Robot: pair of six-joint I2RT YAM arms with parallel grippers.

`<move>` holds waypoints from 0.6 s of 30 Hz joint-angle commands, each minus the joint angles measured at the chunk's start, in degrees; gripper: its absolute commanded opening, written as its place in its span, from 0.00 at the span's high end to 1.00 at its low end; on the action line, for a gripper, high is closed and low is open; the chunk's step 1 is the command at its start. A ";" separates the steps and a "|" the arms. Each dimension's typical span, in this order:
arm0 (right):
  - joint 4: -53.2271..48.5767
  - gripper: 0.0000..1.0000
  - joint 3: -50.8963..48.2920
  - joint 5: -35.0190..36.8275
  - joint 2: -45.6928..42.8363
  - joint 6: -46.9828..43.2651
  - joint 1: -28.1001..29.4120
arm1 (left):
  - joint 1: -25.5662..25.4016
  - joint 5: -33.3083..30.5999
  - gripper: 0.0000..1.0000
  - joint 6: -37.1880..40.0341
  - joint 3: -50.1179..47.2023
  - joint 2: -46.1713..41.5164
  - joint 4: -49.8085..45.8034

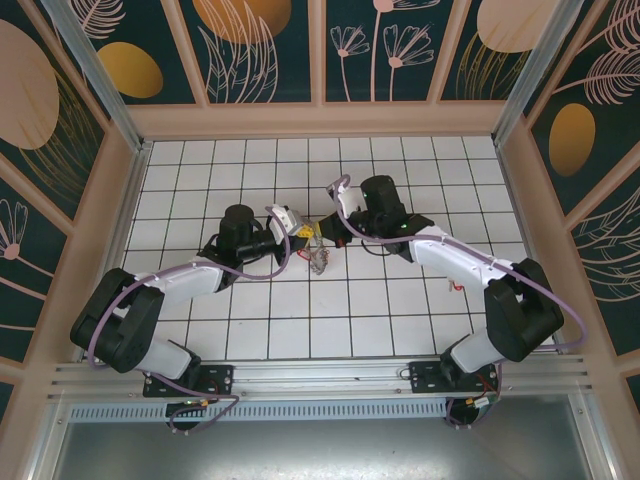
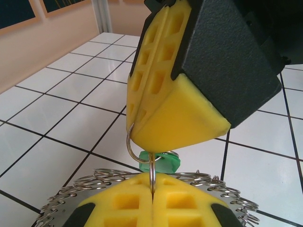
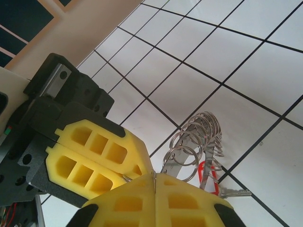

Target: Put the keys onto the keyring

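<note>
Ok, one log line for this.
left gripper: shut on small ring | right gripper: another ring, shut | keyring: beside left gripper | green tag: behind

White tiled floor [image 1: 400, 300] (black grout), floral wall panels [image 1: 260, 40] around

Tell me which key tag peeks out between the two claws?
The green tag, right where left claw and right claw meet; the red tag dangles off sideways.

The left arm [image 1: 170, 285] and right arm [image 1: 470, 260] were clad in white with black joints; lilac cables [image 1: 342, 181] were run alongside. Yellow grid-recessed foam pads [image 2: 128, 205] in black housings were fitted to the left tool [image 2: 152, 196] and right tool [image 3: 155, 182].
</note>
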 commanded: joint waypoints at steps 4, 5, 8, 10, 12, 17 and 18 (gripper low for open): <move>-1.42 1.00 0.56 3.85 -3.53 -3.75 1.66 | 0.10 1.35 1.00 -0.51 -0.70 -2.12 3.11; -1.39 1.00 0.41 4.40 -3.88 -4.33 2.09 | 0.10 1.30 1.00 -0.51 -0.76 -2.24 2.89; -0.78 1.00 -0.14 6.06 -4.74 -4.95 3.03 | 0.10 1.70 1.00 -0.18 -0.60 -2.70 1.98; -0.42 1.00 -0.66 7.98 -5.37 -5.04 3.36 | 0.08 1.46 1.00 -0.01 -0.58 -2.80 1.46; 0.18 1.00 -1.63 10.03 -6.07 -4.91 3.45 | 0.10 1.62 1.00 0.12 -0.32 -2.87 0.79; 1.25 1.00 -3.04 9.35 -7.27 -4.99 3.54 | -0.12 2.71 1.00 1.69 1.35 -2.24 -4.16; 1.21 1.00 -2.94 8.46 -7.11 -5.16 3.58 | -0.28 2.68 1.00 2.78 2.04 -2.16 -5.86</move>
